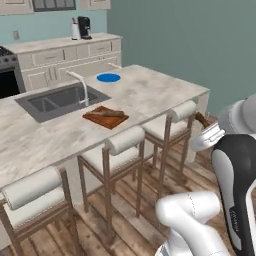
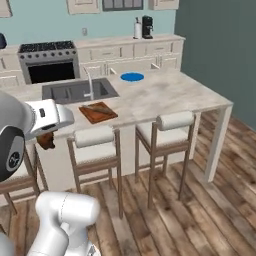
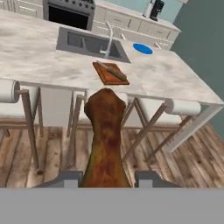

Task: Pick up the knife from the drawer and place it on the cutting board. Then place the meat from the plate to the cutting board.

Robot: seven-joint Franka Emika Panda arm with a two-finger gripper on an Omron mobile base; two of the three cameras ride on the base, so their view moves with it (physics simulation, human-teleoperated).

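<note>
My gripper (image 3: 105,178) is shut on the meat (image 3: 104,135), a brown drumstick-shaped lump that sticks out between the fingers. It hangs in the air in front of the island, above the stools, well short of the counter; the meat (image 1: 201,119) (image 2: 47,140) also peeks out beside the white hand. The reddish-brown cutting board (image 1: 107,122) (image 2: 102,116) (image 3: 109,79) lies near the counter's front edge by the sink. The knife (image 1: 108,113) (image 2: 94,107) (image 3: 112,69) rests on it. The blue plate (image 1: 108,77) (image 2: 132,77) (image 3: 142,48) sits bare farther back. Drawers are in view along the back wall.
A sink (image 1: 55,100) with a curved faucet (image 1: 82,87) is set into the marble island (image 1: 150,95). Padded bar stools (image 1: 120,145) line its near side over a wooden floor. A stove (image 2: 50,62) and a coffee machine (image 2: 147,27) stand along the back wall.
</note>
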